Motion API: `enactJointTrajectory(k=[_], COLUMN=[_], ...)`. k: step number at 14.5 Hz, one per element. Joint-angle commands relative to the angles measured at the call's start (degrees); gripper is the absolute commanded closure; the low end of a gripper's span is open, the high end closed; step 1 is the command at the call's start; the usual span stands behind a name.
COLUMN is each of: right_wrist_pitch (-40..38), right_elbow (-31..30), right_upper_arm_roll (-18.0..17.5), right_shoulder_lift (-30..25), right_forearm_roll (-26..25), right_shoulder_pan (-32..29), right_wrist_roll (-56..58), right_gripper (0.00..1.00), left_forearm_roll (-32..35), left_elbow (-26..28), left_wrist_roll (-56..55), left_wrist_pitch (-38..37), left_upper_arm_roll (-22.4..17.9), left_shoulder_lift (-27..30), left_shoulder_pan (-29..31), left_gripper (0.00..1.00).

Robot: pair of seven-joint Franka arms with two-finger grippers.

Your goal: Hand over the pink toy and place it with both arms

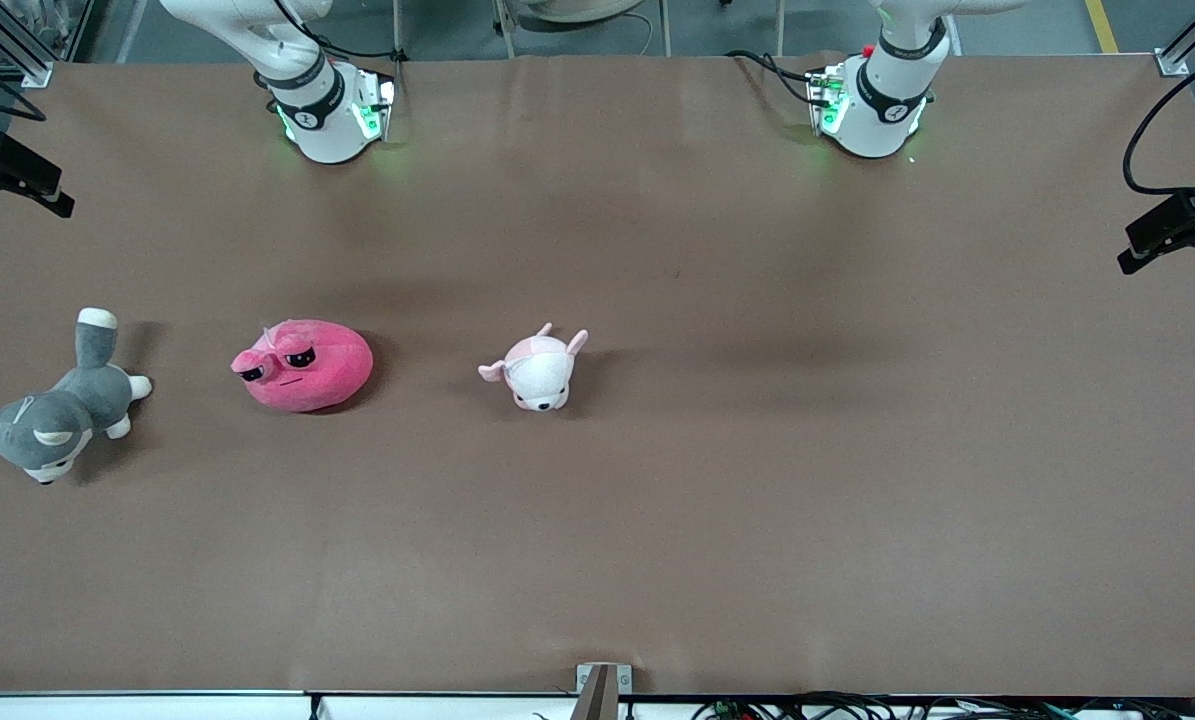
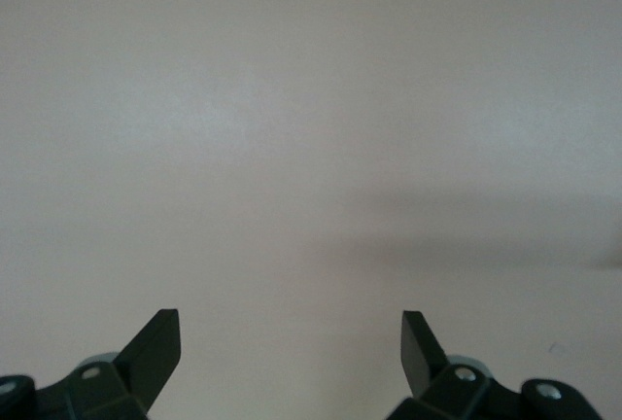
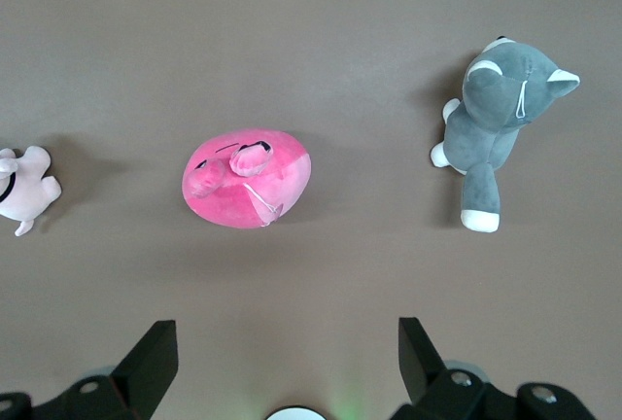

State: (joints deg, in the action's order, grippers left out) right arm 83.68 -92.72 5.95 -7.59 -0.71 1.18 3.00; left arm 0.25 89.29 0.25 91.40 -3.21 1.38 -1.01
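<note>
Counting three plush: pink toy (image 1: 304, 365) one | left gripper (image 2: 292, 347), right gripper (image 3: 289, 354) fingers wide

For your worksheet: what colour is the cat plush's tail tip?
White, on the grey cat plush; clearest in the front view.

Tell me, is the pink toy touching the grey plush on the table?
No, the pink toy lies apart from the grey plush, with bare table between them.
</note>
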Motion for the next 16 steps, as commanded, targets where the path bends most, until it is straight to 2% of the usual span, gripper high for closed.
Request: enactJointTrajectory(k=[1, 16], right_wrist_pitch=[0.17, 0.17], right_elbow=[-1.33, -1.33], right_upper_arm_roll=[-0.15, -0.24], right_shoulder_lift=[-1.55, -1.55], right_forearm_roll=[-0.52, -0.52], right_shoulder_pan=[-0.22, -0.13], right_wrist_roll=[-0.01, 0.08], right_gripper=[0.00, 0.00], left_forearm_roll=[-0.42, -0.60], left_elbow=[0.97, 1.06], left_wrist_roll=[1.07, 0.98], left_wrist_pitch=[0.36, 0.19], left_upper_arm_roll=[1.62, 2.60], left_shoulder_lift=[1.08, 0.73], left_shoulder_pan=[-0.31, -0.22], left_gripper=[0.00, 0.00])
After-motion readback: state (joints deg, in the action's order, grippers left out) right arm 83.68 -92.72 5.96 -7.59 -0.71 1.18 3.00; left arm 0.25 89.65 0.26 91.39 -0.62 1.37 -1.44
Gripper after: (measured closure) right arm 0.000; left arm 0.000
